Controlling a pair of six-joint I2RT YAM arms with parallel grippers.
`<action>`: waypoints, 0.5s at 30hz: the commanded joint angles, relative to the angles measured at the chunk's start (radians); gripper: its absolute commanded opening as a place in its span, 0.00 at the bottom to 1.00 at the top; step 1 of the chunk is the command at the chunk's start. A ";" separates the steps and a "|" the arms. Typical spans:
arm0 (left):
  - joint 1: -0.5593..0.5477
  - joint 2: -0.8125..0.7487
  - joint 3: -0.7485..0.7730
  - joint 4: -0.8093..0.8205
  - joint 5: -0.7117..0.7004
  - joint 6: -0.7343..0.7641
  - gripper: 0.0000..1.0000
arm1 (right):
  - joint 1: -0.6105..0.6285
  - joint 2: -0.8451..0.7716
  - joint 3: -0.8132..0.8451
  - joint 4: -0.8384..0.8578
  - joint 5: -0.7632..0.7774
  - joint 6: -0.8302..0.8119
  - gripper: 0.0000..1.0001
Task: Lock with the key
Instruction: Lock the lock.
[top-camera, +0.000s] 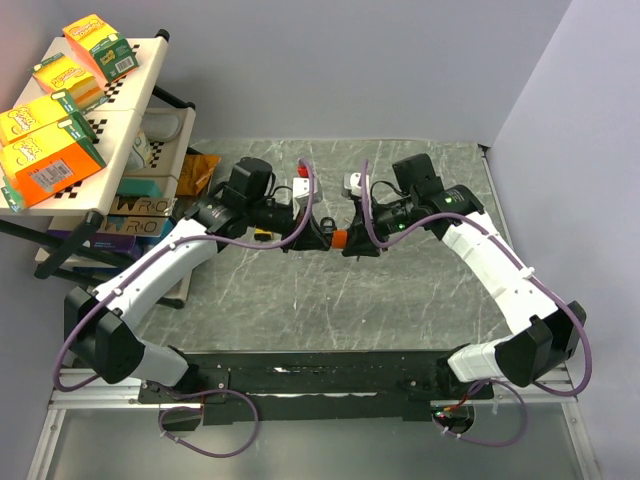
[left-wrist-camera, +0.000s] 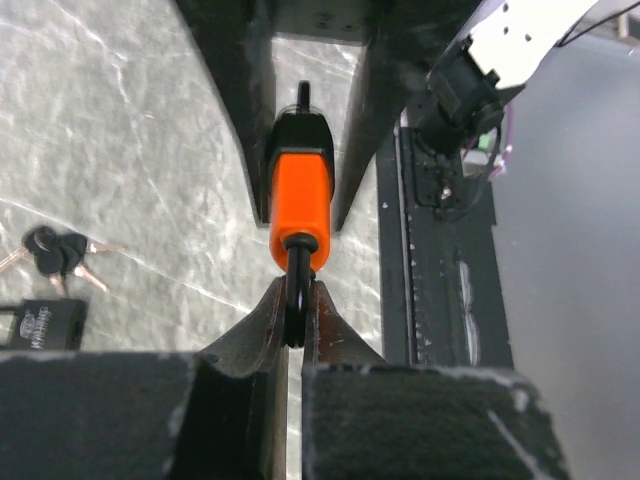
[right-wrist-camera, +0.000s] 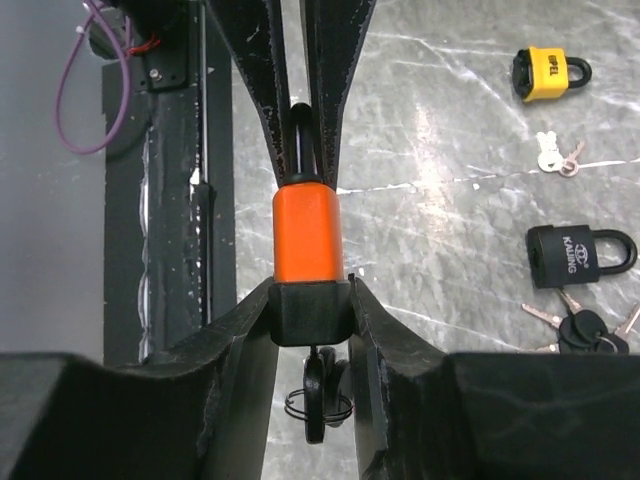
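Observation:
An orange padlock (top-camera: 339, 239) with a black base hangs above the table between my two grippers. My left gripper (top-camera: 318, 238) is shut on its black shackle (left-wrist-camera: 297, 290), which shows pinched at the left gripper's (left-wrist-camera: 297, 303) tips in the left wrist view. My right gripper (top-camera: 358, 241) is partly open around the padlock's black base (right-wrist-camera: 310, 310), as the right gripper (right-wrist-camera: 310, 300) shows in its wrist view. A black key (right-wrist-camera: 322, 395) with a wire ring sticks out of the base, between the right fingers. The orange body (right-wrist-camera: 308, 235) lies level between both grippers.
A yellow padlock (right-wrist-camera: 549, 72), a black padlock (right-wrist-camera: 578, 255) and loose key bunches (right-wrist-camera: 555, 152) (right-wrist-camera: 580, 325) lie on the marble table (top-camera: 300, 300). A rack with yellow and orange boxes (top-camera: 60, 120) stands at the far left. A black rail (top-camera: 330, 375) runs along the near edge.

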 joint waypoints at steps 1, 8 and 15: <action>0.012 -0.015 0.026 0.076 0.064 0.092 0.01 | -0.019 -0.010 0.050 0.051 -0.180 -0.070 0.50; 0.038 -0.042 0.022 -0.049 0.051 0.214 0.01 | -0.142 -0.035 0.064 -0.129 -0.150 -0.196 0.58; 0.036 -0.041 0.020 -0.041 0.042 0.203 0.01 | -0.144 -0.056 0.047 -0.117 -0.129 -0.179 0.53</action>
